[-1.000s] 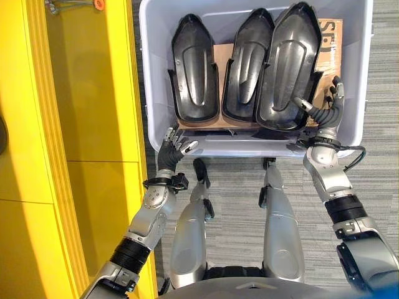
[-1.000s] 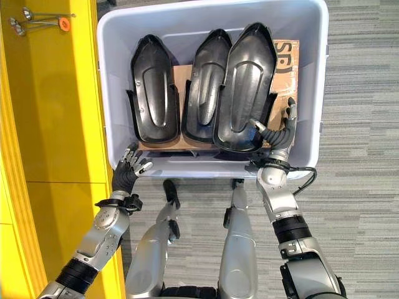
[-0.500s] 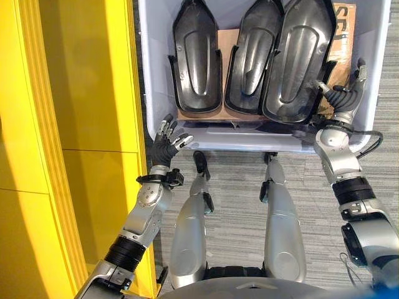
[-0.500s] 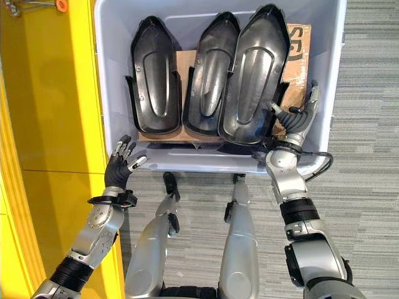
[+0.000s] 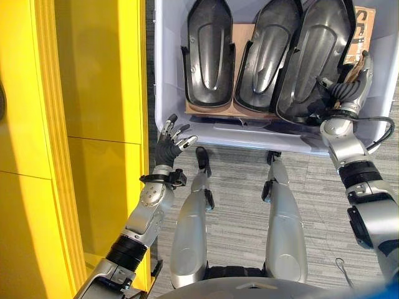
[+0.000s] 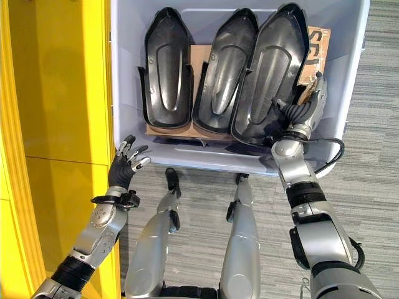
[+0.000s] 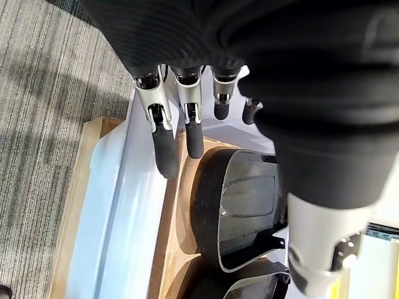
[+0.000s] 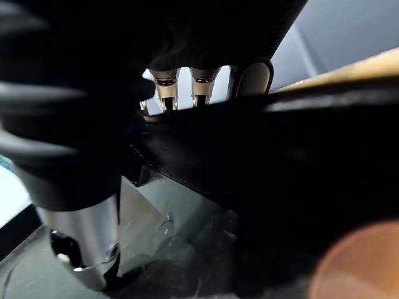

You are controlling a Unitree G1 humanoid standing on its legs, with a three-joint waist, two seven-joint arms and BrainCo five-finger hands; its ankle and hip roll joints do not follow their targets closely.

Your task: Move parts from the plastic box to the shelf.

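three black moulded parts (image 6: 221, 68) side by side, in pale plastic box (image 6: 128, 81)

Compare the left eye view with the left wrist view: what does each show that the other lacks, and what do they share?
Left eye view: the yellow shelf, three black parts side by side, and the right hand at the rightmost part.
Left wrist view: a wood-coloured edge outside the box wall, next to the carpet.
Shared: the left hand, open, by the box; the leftmost part; cardboard under the parts; grey carpet.
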